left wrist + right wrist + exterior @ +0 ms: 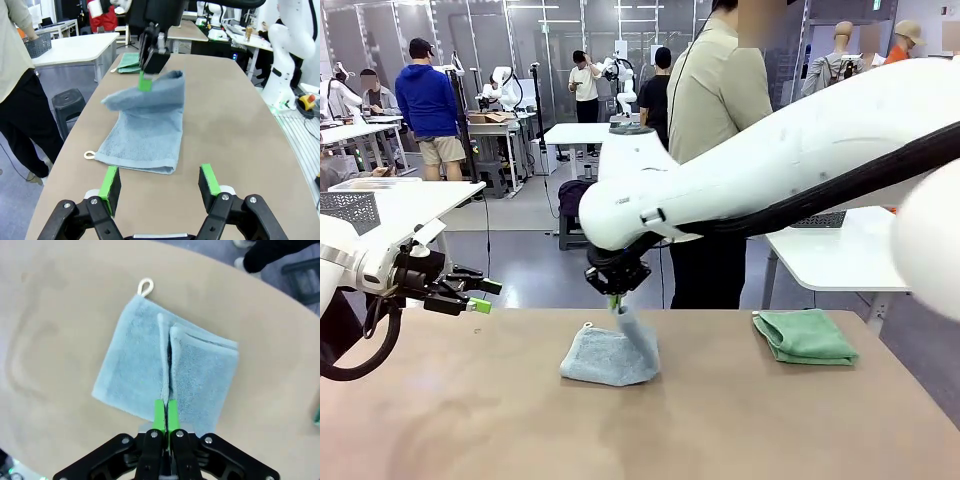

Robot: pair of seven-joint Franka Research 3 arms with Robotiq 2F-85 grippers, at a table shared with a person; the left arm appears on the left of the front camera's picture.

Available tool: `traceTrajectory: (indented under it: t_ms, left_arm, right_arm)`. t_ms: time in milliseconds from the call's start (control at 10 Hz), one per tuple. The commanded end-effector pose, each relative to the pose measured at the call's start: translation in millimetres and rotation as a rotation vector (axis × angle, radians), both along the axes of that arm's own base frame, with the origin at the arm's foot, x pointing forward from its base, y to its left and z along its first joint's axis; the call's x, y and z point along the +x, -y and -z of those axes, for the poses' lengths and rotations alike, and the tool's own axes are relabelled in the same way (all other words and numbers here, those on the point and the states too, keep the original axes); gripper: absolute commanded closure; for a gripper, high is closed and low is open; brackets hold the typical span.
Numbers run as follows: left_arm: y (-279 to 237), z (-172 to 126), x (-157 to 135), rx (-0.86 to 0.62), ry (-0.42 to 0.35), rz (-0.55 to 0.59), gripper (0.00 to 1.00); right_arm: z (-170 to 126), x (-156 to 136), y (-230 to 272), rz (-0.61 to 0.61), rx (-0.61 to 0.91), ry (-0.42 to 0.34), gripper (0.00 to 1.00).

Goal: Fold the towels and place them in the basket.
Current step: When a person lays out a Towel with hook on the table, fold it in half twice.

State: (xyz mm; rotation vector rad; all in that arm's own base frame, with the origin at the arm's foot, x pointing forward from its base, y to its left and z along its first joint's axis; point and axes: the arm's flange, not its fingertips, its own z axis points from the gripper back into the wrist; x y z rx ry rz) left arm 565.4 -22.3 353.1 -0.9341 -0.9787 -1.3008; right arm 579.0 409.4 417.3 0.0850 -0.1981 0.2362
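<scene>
1. The left gripper (478, 297) hovers left of the grey-blue towel (605, 355), jaws released and empty, above the surface (470, 420).
2. The right gripper (615, 298) stands directly over that towel, jaws clenched on a lifted edge; the towel hangs below them, its body mid-surface, long axis running from the left gripper toward the far end in the left wrist view. The right arm is nearer.
3. Right of it lies the green towel (805, 335), folded.
4. Count: two towels.

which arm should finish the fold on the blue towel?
Right. Its claw is shut on the grey-blue towel's lifted edge, mid-fold. The left claw is open, off the near edge.
</scene>
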Motion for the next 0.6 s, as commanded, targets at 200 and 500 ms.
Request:
traceTrajectory:
  t_ms: [200, 500]
  left_arm:
    - [-1, -1, -1, -0.002, 0.002, 0.000, 0.20]
    - [-1, -1, -1, -0.002, 0.002, 0.000, 0.20]
  right_arm:
    - [25, 15, -30, 0.107, 0.083, 0.025, 1.00]
    - [43, 7, -47, 0.086, 0.075, -0.002, 1.00]
